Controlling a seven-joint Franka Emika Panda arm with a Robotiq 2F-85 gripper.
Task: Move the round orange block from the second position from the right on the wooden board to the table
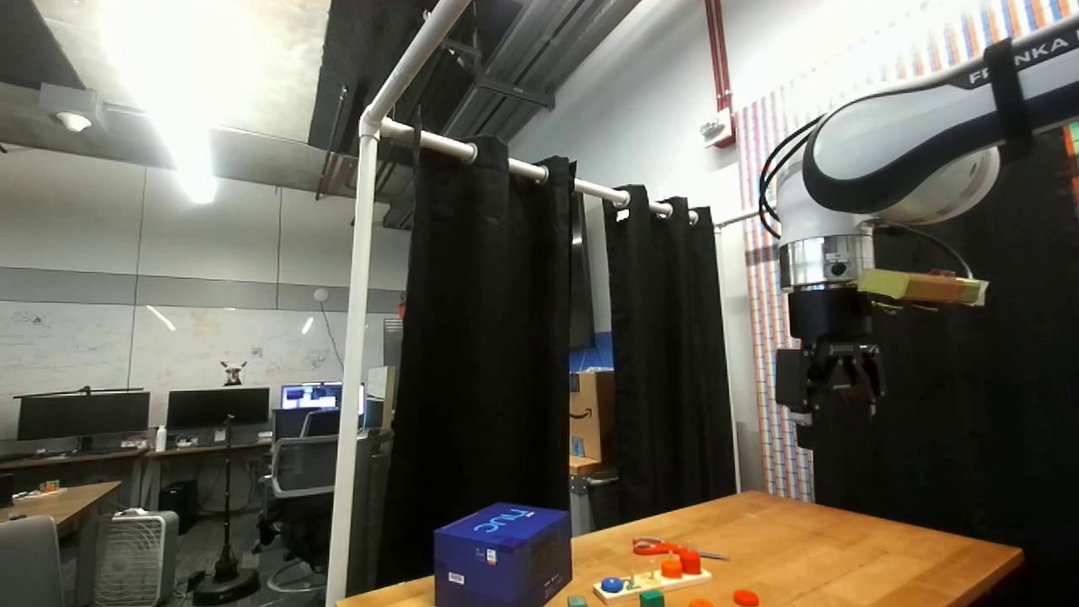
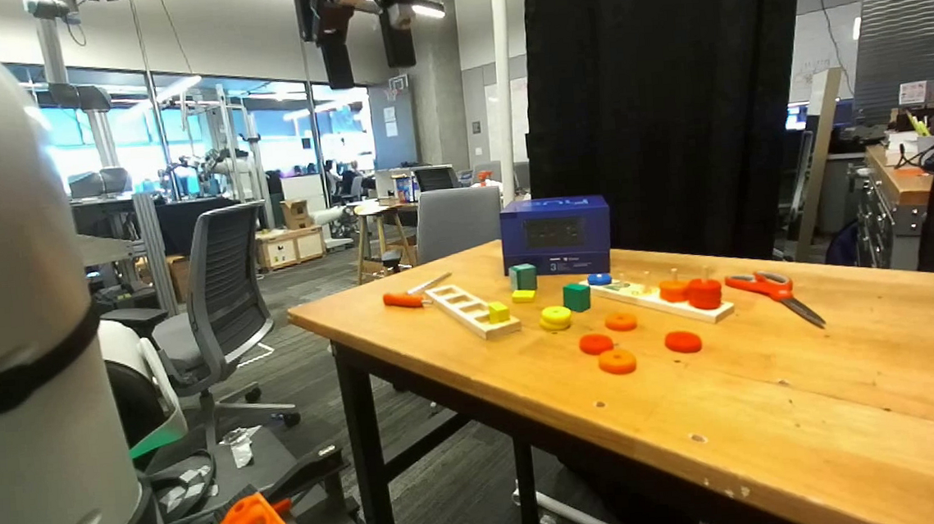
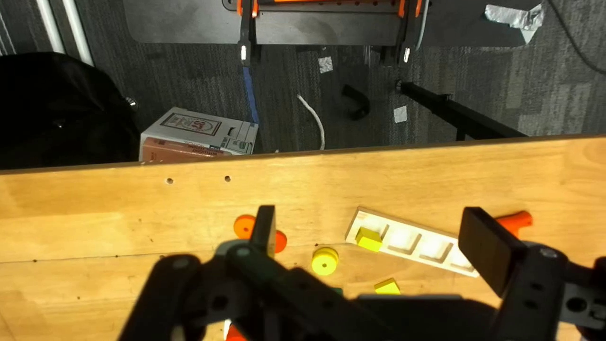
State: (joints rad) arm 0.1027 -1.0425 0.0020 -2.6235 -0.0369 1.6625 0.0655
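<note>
The round orange block (image 2: 673,290) sits on a peg of the pale wooden board (image 2: 633,290), second from the right end beside a red stack (image 2: 705,294). The orange block (image 1: 672,569) and board (image 1: 628,593) also show in an exterior view. The board stands on the light-brown table (image 2: 813,386). My gripper (image 2: 369,59) is open and empty, high above the table; it also shows in an exterior view (image 1: 834,413). In the wrist view its fingers (image 3: 369,222) are wide apart over the table (image 3: 303,184). The gripper body hides the orange block there.
A blue box (image 2: 556,243) stands behind the board. Red scissors (image 2: 773,286) lie by its right end. Loose orange (image 2: 618,361) and red (image 2: 683,341) discs, yellow rings (image 2: 555,317), green blocks (image 2: 576,297), a slotted tray (image 2: 471,315) and an orange-handled tool (image 2: 404,300) lie around.
</note>
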